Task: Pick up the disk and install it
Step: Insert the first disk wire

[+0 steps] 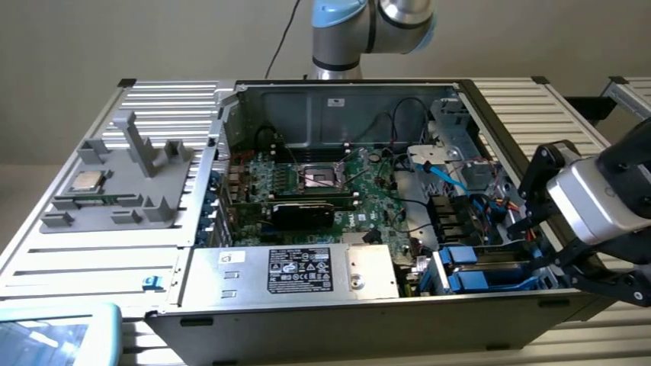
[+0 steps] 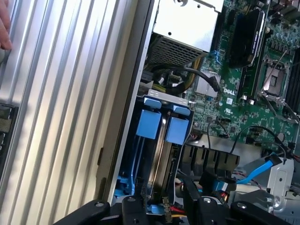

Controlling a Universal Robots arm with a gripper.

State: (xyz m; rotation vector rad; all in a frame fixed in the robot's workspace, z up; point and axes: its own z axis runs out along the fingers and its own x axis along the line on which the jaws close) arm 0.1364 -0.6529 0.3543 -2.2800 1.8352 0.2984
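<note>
1. With the black jaws spread apart and nothing clamped, hovers over the drive bay [image 2: 164, 97] in the near corner of the computer case [image 1: 295, 107], on the exterior view's right.
2. Leaves the disk [image 2: 150, 123] seated in that bay, just ahead of the jaws and roughly in line with their gap; cannot tell whether touching.
3. Shows smooth blue plastic on the carrier, with a square end tab beside a second blue tab [image 2: 177, 130]; grey metal below; green motherboard [image 2: 220, 93] and perforated silver power supply [image 2: 183, 23] beyond; ribbed aluminium table [image 2: 61, 117] outside the wall.
4. Runs lengthwise along the case's near wall, tab end pointing to the exterior view's left, toward the power supply.
</note>
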